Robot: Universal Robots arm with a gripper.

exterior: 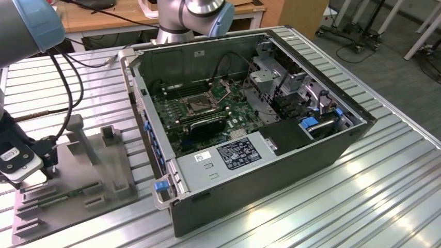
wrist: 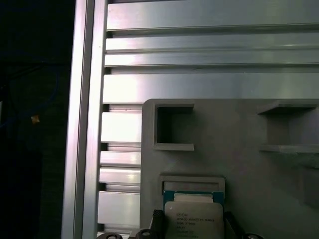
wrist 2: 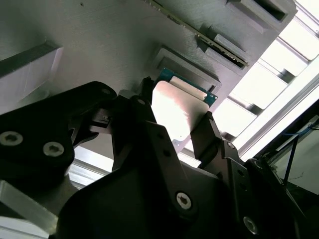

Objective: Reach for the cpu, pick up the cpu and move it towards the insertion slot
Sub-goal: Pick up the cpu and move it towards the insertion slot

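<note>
cpu (wrist: 193,219): lower part cut off by the first wrist view's edge.
cpu top: glare-washed in the second wrist view, sides behind the gripper (wrist 2: 175,117).
insertion slot (exterior: 200,105): centre plain to see in the exterior view.

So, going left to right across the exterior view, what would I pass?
First the end effector → grey holder block → the left wall of the open computer case → insertion slot on the green board → metal drive cage.
</note>
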